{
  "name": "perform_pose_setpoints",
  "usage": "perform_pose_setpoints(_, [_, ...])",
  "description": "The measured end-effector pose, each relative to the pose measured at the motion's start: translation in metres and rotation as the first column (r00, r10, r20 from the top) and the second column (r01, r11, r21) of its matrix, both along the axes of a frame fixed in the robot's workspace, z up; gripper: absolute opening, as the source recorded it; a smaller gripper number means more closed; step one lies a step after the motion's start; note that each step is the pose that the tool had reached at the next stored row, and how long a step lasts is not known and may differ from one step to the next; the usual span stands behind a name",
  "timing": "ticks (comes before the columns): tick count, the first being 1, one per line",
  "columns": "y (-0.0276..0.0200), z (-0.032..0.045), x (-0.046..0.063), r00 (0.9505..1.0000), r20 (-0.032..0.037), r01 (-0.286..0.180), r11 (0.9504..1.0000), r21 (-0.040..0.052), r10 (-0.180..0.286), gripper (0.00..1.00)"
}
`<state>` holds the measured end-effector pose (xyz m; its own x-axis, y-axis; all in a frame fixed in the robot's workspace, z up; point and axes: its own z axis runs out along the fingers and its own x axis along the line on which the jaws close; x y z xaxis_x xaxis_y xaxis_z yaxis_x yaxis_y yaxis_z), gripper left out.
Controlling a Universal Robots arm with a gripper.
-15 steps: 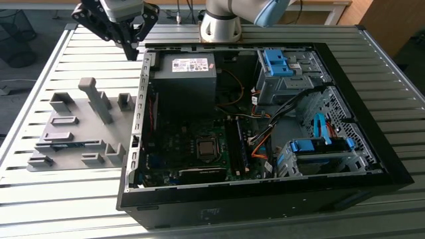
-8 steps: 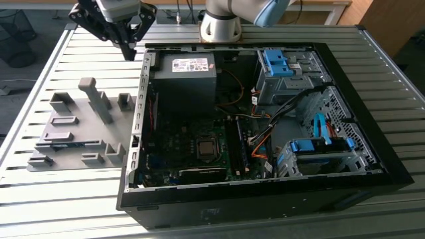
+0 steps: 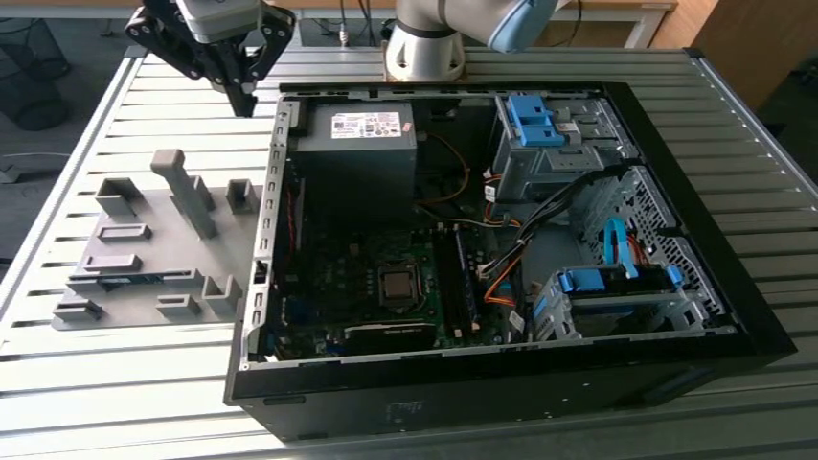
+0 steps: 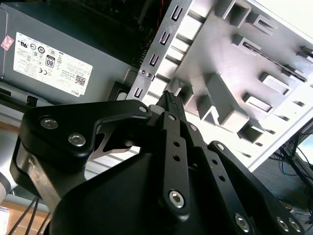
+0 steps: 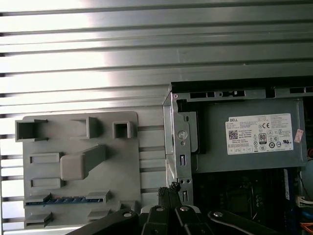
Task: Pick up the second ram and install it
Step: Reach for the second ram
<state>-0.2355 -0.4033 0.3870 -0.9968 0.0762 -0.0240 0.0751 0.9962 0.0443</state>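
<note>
Your end effector (image 3: 240, 96) hangs over the slatted counter (image 3: 128, 402), past the far end of the grey fixture plate (image 3: 153, 216) and near the corner of the open PC case (image 3: 511, 398) where the power supply (image 3: 358, 163) sits. Its fingers are pinched narrow with nothing between them. In both wrist views the tips point down at the gap between plate and case.

The second ram (image 5: 63, 199) isn't picked up yet. It's a thin blue stick standing on edge in a slotted holder of the plate, at the end away from your end effector. You can also make it out in the exterior view (image 3: 125, 279). It probably stands on edge so the long top edge is free to pinch.

The case lies on its side with the panel off, so the motherboard faces up and can be reached from above. The dark memory slots (image 3: 450, 278) run beside the CPU socket (image 3: 397, 285). I can't tell whether one is filled. The plate lies just beside the case, likely to keep the carry short. The chunky blue drive-bay latches (image 3: 531, 120) aren't your target.

For writing, there's a white label (image 3: 368, 125) on the power supply with dense print, small marks and a code square. I see no other legible print.
</note>
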Motion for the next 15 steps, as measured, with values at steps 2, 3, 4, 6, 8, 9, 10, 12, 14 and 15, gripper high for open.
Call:
perform_pose_setpoints(2, [0.0000,0.0000,-0.0013,1.0000,0.0000,0.000,1.0000,0.0000,0.000,0.12])
perform_pose_setpoints(3, [0.0000,0.0000,-0.0019,1.0000,0.0000,0.000,1.0000,0.0000,0.000,0.12])
perform_pose_setpoints(4, [0.0000,0.0000,-0.0026,1.0000,0.0000,0.000,1.0000,0.0000,0.000,0.12])
perform_pose_setpoints(6, [0.0000,-0.0001,-0.0037,1.0000,0.0000,0.000,1.0000,0.0001,0.000,0.12])
perform_pose_setpoints(8, [0.0000,-0.0001,-0.0049,1.0000,0.0001,0.000,1.0000,0.0000,0.000,0.12])
perform_pose_setpoints(9, [0.0000,-0.0001,-0.0054,1.0000,0.0000,0.000,1.0000,0.0000,0.000,0.12])
perform_pose_setpoints(10, [0.0000,-0.0001,-0.0061,1.0000,0.0000,0.000,1.0000,0.0000,0.000,0.12])
perform_pose_setpoints(12, [0.0000,-0.0001,-0.0072,1.0000,0.0000,0.000,1.0000,0.0000,0.000,0.12])
perform_pose_setpoints(14, [0.0000,-0.0001,-0.0083,1.0000,0.0000,0.000,1.0000,0.0000,0.000,0.12])
perform_pose_setpoints(15, [0.0000,-0.0001,-0.0089,1.0000,0.0000,0.000,1.0000,0.0000,0.000,0.12])
